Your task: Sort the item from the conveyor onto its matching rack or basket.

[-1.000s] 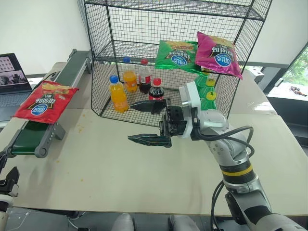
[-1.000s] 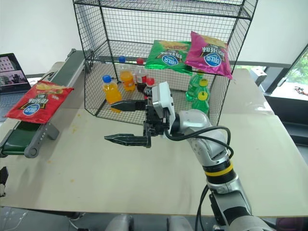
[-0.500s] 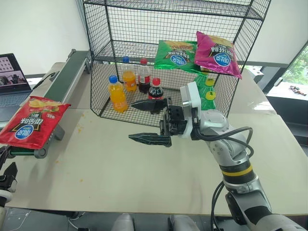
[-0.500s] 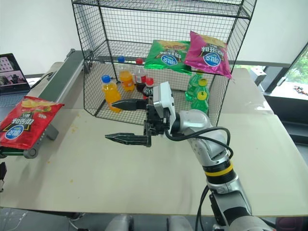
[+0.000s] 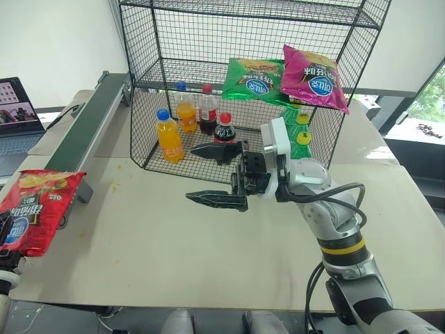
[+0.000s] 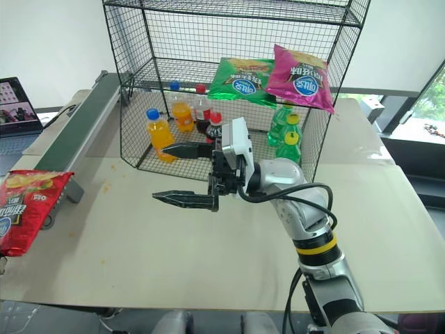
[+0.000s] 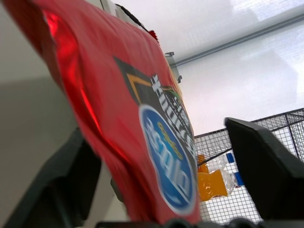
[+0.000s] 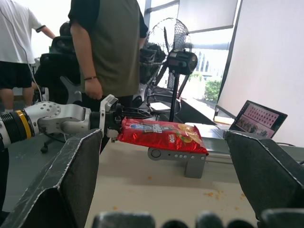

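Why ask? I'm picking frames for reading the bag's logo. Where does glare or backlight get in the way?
Left wrist view: a bright window behind and a shiny streak down the red chip bag, but the logo is readable. Right wrist view: windows backlight the people, while the bag is well lit. Left eye view: even light, only a mild sheen on the bag.

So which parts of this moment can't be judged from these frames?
- Left hand: in the head views the red chip bag and the picture edge hide it; whether its fingers have closed on the bag is unclear.
- Conveyor: its near end lies behind the bag.
- Bottles in the rack: labels too small.
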`<control>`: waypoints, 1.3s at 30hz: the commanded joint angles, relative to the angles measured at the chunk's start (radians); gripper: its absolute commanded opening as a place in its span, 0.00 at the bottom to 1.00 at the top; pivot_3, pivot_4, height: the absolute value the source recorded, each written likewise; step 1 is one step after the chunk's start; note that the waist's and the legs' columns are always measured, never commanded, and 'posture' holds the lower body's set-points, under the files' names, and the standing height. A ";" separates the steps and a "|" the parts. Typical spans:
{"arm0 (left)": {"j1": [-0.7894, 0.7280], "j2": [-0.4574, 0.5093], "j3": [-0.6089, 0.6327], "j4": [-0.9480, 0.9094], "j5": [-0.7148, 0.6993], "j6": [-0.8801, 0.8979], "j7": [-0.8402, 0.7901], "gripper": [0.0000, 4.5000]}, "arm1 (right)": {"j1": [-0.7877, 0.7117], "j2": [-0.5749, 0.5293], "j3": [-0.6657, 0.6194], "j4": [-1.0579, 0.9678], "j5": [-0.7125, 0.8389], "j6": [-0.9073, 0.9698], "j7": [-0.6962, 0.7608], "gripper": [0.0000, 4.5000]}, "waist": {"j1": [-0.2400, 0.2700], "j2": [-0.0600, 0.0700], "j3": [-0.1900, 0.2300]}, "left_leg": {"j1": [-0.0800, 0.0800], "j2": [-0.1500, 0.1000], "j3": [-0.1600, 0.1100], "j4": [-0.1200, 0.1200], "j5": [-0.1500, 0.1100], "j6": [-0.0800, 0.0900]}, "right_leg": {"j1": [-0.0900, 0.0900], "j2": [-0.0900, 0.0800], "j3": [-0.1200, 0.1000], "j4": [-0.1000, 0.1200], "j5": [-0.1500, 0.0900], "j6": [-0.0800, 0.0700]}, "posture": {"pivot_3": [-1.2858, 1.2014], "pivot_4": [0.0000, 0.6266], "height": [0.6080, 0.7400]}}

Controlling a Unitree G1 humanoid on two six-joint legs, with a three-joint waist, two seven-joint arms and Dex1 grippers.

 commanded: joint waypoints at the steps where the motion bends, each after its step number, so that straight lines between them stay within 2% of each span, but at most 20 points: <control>1: -0.001 0.021 0.024 -0.008 0.005 -0.008 -0.013 0.51 | -0.016 0.003 -0.024 -0.021 0.003 -0.020 -0.009 1.00 | -0.001 0.000 0.000 | 0.000 0.000 0.000 0.000 0.000 0.000 | 0.000 0.000 0.000 0.000 0.000 0.000 | 0.52 0.24 1.00; 6: -0.011 0.026 0.018 -0.030 -0.009 0.000 0.000 0.01 | -0.017 0.003 -0.026 -0.017 -0.001 -0.026 -0.018 1.00 | 0.000 0.000 0.000 | 0.000 0.000 0.000 -0.001 0.000 0.000 | 0.000 0.000 0.000 -0.001 0.000 0.000 | 0.52 0.24 1.00; 12: -0.109 0.070 -0.038 -0.192 -0.093 0.002 0.089 0.01 | 0.009 0.002 -0.057 -0.023 -0.025 -0.034 -0.084 1.00 | 0.008 -0.001 0.001 | -0.001 0.000 0.000 0.000 0.000 0.000 | 0.000 0.000 0.000 -0.001 0.000 0.000 | 0.52 0.24 1.00; 16: -0.261 0.148 -0.152 -0.332 -0.200 -0.002 0.164 0.01 | 0.037 0.006 -0.095 -0.065 -0.041 -0.029 -0.186 1.00 | 0.021 -0.003 0.001 | -0.002 0.000 -0.002 0.000 0.002 -0.003 | 0.000 0.000 -0.001 -0.001 0.000 0.000 | 0.52 0.24 1.00; 20: -0.492 0.158 -0.302 -0.377 -0.211 0.001 0.215 0.01 | 0.058 0.015 -0.112 -0.126 -0.068 -0.033 -0.293 1.00 | 0.026 0.001 0.003 | -0.002 -0.001 -0.001 -0.001 0.002 -0.003 | 0.000 -0.001 -0.001 -0.002 0.001 0.001 | 0.52 0.24 1.00; 24: -0.765 0.086 -0.472 -0.339 -0.211 0.019 0.259 0.01 | 0.051 0.029 -0.130 -0.183 -0.113 -0.040 -0.404 1.00 | 0.030 0.001 0.003 | -0.003 -0.001 -0.003 -0.002 0.003 -0.004 | -0.001 0.000 -0.001 -0.002 0.001 0.001 | 0.52 0.24 1.00; 28: -0.979 -0.009 -0.602 -0.196 -0.210 0.022 0.244 0.01 | 0.050 0.039 -0.144 -0.225 -0.146 -0.035 -0.487 1.00 | 0.028 0.001 0.003 | -0.003 -0.002 -0.004 -0.001 0.003 -0.004 | 0.000 0.000 -0.001 -0.002 0.001 0.001 | 0.52 0.24 1.00; 30: -1.036 -0.047 -0.636 -0.140 -0.204 0.017 0.225 0.01 | 0.055 0.039 -0.145 -0.236 -0.155 -0.034 -0.508 1.00 | 0.024 0.001 0.003 | -0.003 -0.002 -0.004 -0.001 0.003 -0.004 | 0.000 0.000 -0.001 -0.002 0.001 0.001 | 0.52 0.24 1.00; 34: -1.134 -0.201 -0.699 0.061 -0.158 0.015 0.140 0.01 | 0.074 0.023 -0.159 -0.278 -0.173 -0.023 -0.555 1.00 | 0.029 0.002 0.003 | -0.003 -0.002 -0.005 -0.001 0.003 -0.004 | 0.000 0.000 -0.001 -0.002 0.001 0.001 | 0.52 0.24 1.00; 39: -1.140 -0.260 -0.693 0.262 -0.040 0.047 0.029 0.01 | 0.091 0.000 -0.174 -0.314 -0.183 -0.007 -0.594 1.00 | 0.026 0.002 0.003 | -0.005 -0.005 -0.007 0.000 0.003 -0.004 | 0.000 0.000 0.000 -0.003 0.001 0.002 | 0.52 0.24 1.00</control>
